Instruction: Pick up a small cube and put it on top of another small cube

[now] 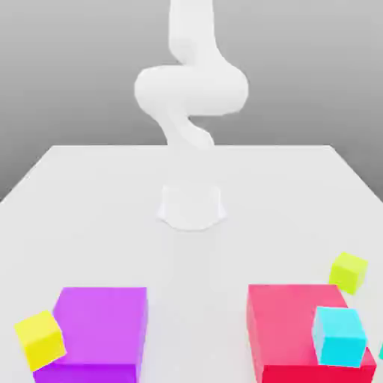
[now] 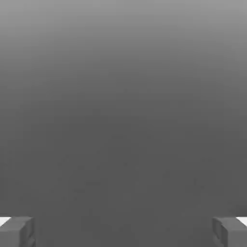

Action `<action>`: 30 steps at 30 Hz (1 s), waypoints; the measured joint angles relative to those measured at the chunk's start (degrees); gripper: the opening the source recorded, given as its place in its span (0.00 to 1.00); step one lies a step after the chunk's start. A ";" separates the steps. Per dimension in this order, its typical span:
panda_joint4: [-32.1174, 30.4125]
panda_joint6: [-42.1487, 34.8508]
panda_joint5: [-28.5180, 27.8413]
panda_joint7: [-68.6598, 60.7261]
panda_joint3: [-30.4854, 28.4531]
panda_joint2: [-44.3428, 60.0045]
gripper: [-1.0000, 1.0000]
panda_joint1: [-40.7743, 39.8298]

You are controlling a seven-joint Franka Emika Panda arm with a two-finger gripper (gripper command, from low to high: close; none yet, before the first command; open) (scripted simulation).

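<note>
The small lime cube (image 1: 348, 271) sits on the white table (image 1: 90, 209) at the exterior view's right, just behind the big red block's far corner. A small cyan cube (image 1: 339, 336) overlaps the red block's near right part; whether it rests on the block or stands in front of it I cannot tell. A purer yellow small cube (image 1: 40, 340) lies against the purple block at the left. In the hand view my gripper (image 2: 123, 231) is open, its two grey fingertips (image 2: 17, 231) far apart, with nothing between them and plain grey beyond.
A big purple block (image 1: 101, 329) and a big red block (image 1: 292, 322) stand near the table's front. The white arm (image 1: 191, 90) rises from its base (image 1: 191, 206) at mid-table and curls upward. A teal sliver (image 1: 380, 350) shows at the right edge.
</note>
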 joint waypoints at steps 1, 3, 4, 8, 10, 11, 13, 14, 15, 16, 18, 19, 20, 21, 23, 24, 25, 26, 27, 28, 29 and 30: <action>-0.93 1.21 0.12 0.02 1.15 2.23 0.50 0.92; -2.71 3.50 0.27 0.10 3.41 6.46 0.50 2.66; -3.57 4.62 0.32 0.16 4.56 8.52 0.50 3.49; -7.02 9.09 0.15 0.67 9.24 16.70 0.50 6.85; -8.74 11.32 -0.16 1.09 11.66 20.80 0.50 8.49; -9.60 12.43 -0.40 1.36 12.87 22.85 0.50 9.31; -11.32 14.65 -1.06 2.03 15.28 27.00 0.50 10.96; -12.18 15.76 -1.51 2.45 16.46 29.09 0.50 11.78; -13.04 16.87 -2.05 2.93 17.63 31.20 0.50 12.59; -13.89 17.98 -2.70 3.49 18.70 33.33 0.50 13.44; -15.60 20.17 -4.32 4.85 20.77 37.65 0.50 16.41; -16.45 21.25 -5.30 5.65 21.42 39.83 0.50 17.43; -17.29 22.32 -6.34 6.49 21.90 42.02 0.50 18.78; -18.13 23.39 -7.44 7.37 22.31 44.22 0.50 20.19; -18.78 25.88 -10.73 9.89 21.29 48.60 0.50 22.27; -18.57 27.33 -12.95 11.56 19.85 50.75 0.50 23.49; -18.22 28.83 -15.17 13.24 17.98 52.87 0.50 25.00; -17.79 30.35 -17.34 14.88 15.88 54.95 0.50 26.68; -17.35 31.91 -19.32 16.39 13.59 57.00 0.50 28.57; -16.89 33.48 -21.07 17.74 11.22 59.01 0.50 30.56; -16.62 34.38 -22.18 18.59 9.91 60.18 0.00 31.63; -16.62 34.38 -22.18 18.59 9.91 60.18 0.00 31.63</action>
